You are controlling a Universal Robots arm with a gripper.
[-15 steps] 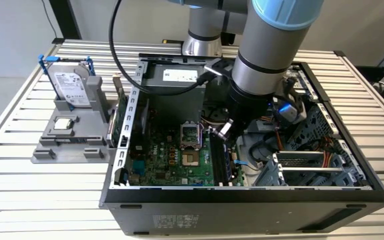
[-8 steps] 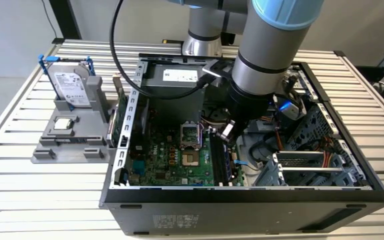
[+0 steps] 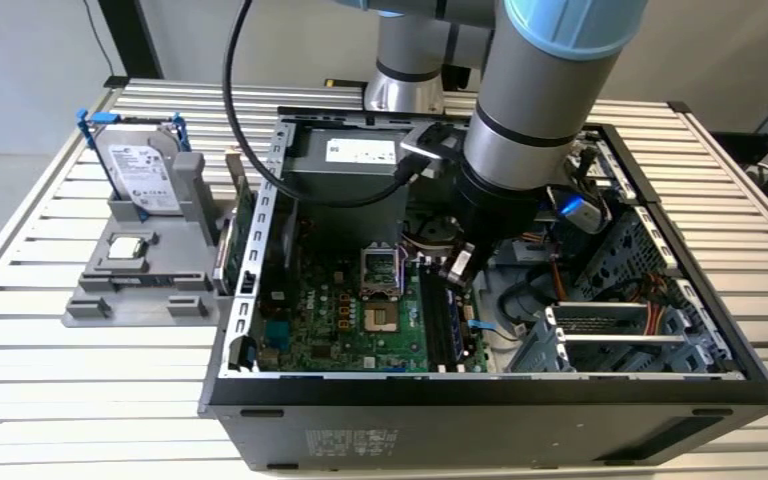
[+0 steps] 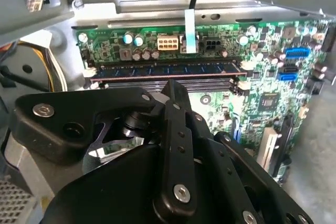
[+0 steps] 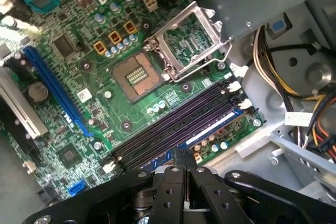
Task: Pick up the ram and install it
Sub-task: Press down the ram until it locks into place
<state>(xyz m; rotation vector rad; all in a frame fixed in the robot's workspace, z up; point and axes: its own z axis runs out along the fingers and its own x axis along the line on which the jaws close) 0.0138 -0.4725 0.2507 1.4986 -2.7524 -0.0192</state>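
The ram (image 4: 163,70) is a long narrow stick with dark chips, standing on edge in the outermost memory slot of the motherboard (image 5: 100,103). In the first wrist view the ram (image 5: 207,126) runs alongside the empty black slots (image 5: 173,124). My gripper (image 3: 459,266) hangs inside the open case just above these slots. Its black fingers (image 5: 184,169) are pressed together, shut, with nothing visible between them. In the second wrist view the fingertips (image 4: 173,88) sit right over the slots beside the ram; I cannot tell whether they touch it.
The open computer case (image 3: 244,300) lies on a slatted metal table (image 3: 37,370). The empty CPU socket (image 5: 137,75) has its metal frame (image 5: 189,38) raised. Cable bundles (image 5: 310,108) and a drive cage (image 3: 618,335) crowd the exterior view's right. A grey holder (image 3: 144,290) outside the case carries a hard drive (image 3: 137,172).
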